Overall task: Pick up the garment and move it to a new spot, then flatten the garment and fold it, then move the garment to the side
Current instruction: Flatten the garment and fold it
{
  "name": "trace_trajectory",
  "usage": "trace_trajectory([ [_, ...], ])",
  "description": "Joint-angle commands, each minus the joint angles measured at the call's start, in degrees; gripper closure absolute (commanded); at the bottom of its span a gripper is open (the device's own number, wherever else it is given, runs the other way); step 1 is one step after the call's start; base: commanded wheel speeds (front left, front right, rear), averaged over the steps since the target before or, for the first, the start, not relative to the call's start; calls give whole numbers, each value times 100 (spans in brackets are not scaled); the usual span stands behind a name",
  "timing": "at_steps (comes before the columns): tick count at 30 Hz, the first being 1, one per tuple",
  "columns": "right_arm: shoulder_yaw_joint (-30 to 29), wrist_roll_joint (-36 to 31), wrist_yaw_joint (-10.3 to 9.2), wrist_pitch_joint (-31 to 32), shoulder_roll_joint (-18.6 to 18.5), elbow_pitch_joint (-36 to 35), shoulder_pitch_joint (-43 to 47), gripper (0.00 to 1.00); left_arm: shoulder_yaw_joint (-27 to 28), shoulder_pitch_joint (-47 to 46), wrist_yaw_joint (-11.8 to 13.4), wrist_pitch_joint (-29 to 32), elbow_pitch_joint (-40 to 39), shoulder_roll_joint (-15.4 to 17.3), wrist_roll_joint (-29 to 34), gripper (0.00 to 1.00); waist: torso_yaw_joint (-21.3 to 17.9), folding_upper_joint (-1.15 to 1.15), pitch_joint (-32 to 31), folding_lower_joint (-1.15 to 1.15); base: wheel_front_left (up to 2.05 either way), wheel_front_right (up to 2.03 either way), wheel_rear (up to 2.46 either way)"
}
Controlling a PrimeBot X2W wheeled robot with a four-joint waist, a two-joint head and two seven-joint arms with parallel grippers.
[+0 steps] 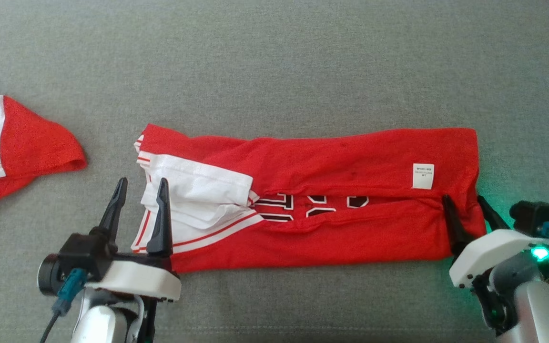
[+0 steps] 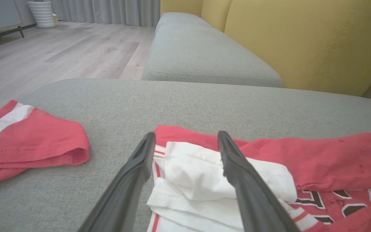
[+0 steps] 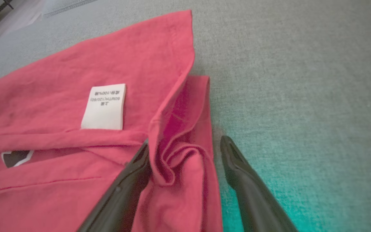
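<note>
Left claw (image 1: 143, 181) astride garment (image 1: 350, 152) edge

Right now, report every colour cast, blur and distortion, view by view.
Head view: green glow from the arm's lamp tints the cushion beside the right gripper. Right wrist view: teal cast lower right, label print soft. Left wrist view: wide-angle stretch, garment washed pinkish.

We make out only "100%", upside down, on the white label (image 3: 104, 107) sewn to the red garment (image 1: 331, 157); the black, white-edged lettering (image 1: 279, 202) is half hidden in its fold and unreadable.
</note>
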Motion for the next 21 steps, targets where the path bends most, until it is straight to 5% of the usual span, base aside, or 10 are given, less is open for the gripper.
trace_trajectory([
  [1,123,120,39,198,43,-183,85,0,155,-238,-6,-81,-162,15,-36,0,-12,0,15,-1,0,0,0],
  [4,177,171,39,442,70,-283,179,0,161,-249,0,-97,-142,28,-42,0,-34,0,28,-1,0,0,0],
  [6,228,207,39,594,89,-433,249,73,167,-264,4,-109,-120,43,-46,0,-59,0,31,-1,0,0,0],
  [7,238,197,39,639,96,-511,274,100,168,-271,6,-114,-113,48,-49,0,-71,0,30,-1,0,0,0],
  [21,-582,204,39,777,-54,-1087,115,100,163,-263,67,-164,-78,79,-101,0,-219,0,-115,-1,0,0,0],
])
